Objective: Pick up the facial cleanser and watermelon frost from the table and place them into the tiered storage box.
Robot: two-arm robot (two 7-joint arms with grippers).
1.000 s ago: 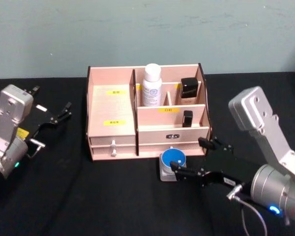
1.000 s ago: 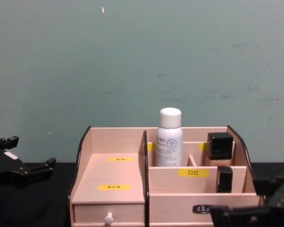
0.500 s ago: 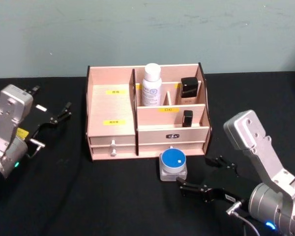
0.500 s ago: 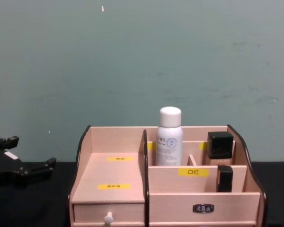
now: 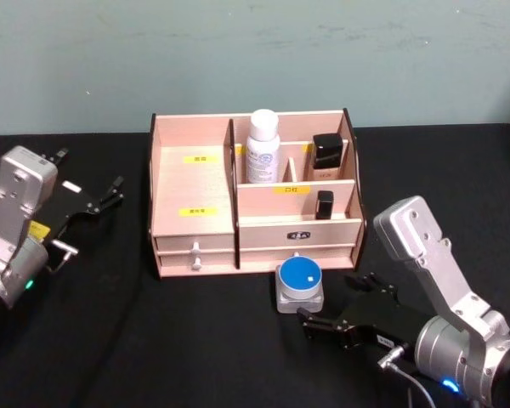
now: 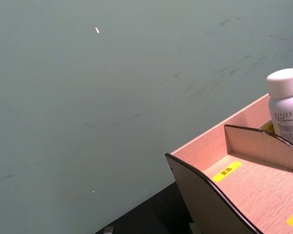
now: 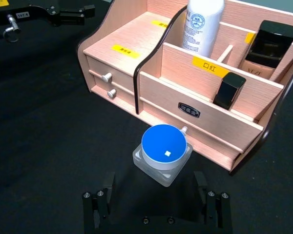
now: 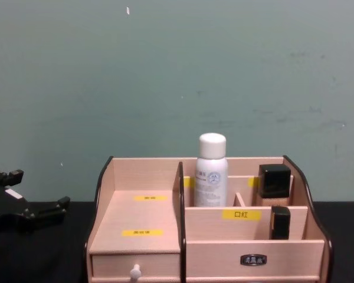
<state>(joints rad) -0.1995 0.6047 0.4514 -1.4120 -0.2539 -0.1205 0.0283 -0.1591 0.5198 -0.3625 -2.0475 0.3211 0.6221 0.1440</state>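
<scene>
The tiered storage box (image 5: 195, 183) stands at the table's middle, also in the chest view (image 8: 143, 215). A white bottle with a white cap (image 5: 263, 144), which I take for the facial cleanser, stands upright in its back compartment. A small clear square jar with a blue lid (image 5: 299, 276), likely the watermelon frost, sits on the table just before the drawers (image 7: 164, 146). My right gripper (image 5: 340, 306) hovers open just to the right of the jar, a little toward me, touching nothing (image 7: 155, 191). My left gripper (image 5: 89, 174) rests open at the far left.
A black-capped foundation bottle (image 5: 327, 155) and a black lipstick (image 5: 324, 204) occupy the box's right compartments. Black cloth covers the table (image 5: 153, 340). A teal wall (image 8: 177, 71) rises behind.
My right gripper has come down beside the blue-lidded jar and dropped out of the chest view. The jar stays put. The left arm has not moved.
</scene>
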